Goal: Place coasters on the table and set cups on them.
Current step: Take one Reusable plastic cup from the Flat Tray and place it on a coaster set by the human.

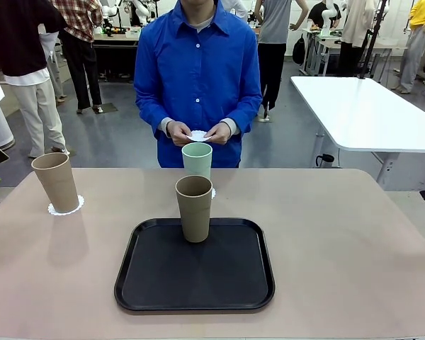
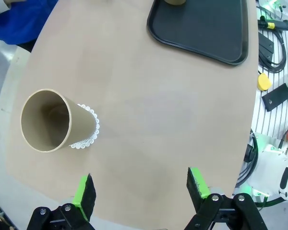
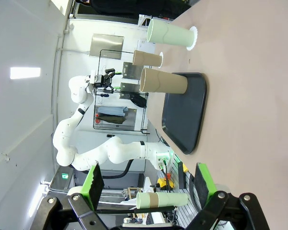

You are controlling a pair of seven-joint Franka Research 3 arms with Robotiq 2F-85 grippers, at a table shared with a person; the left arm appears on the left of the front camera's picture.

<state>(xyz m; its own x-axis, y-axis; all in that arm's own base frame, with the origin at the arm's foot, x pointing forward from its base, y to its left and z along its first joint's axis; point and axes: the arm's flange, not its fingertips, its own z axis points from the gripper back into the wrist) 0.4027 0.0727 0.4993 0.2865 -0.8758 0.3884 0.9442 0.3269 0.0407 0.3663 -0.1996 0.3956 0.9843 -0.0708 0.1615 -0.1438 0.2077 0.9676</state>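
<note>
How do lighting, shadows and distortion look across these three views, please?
Front view: even, diffuse light, sharp throughout, only a soft shadow by the left tan cup. Left wrist view: wide-angle bending bows the table edge. Right wrist view: rolled sideways, a ceiling light blown out.

Pretty muted palette here. The surface (image 1: 340,234) is a matte beige-tan and the tray (image 1: 170,276) is plain black. The tray cup (image 1: 194,209) and the left cup (image 1: 56,183) are tan-brown, the far cup (image 1: 197,160) pale mint. The coasters (image 1: 74,207) are white with lacy scalloped edges. The person's shirt (image 1: 198,78) is bright blue. The left hand (image 2: 139,181) and right hand (image 3: 149,173) are black with green pads (image 2: 80,192).
</note>
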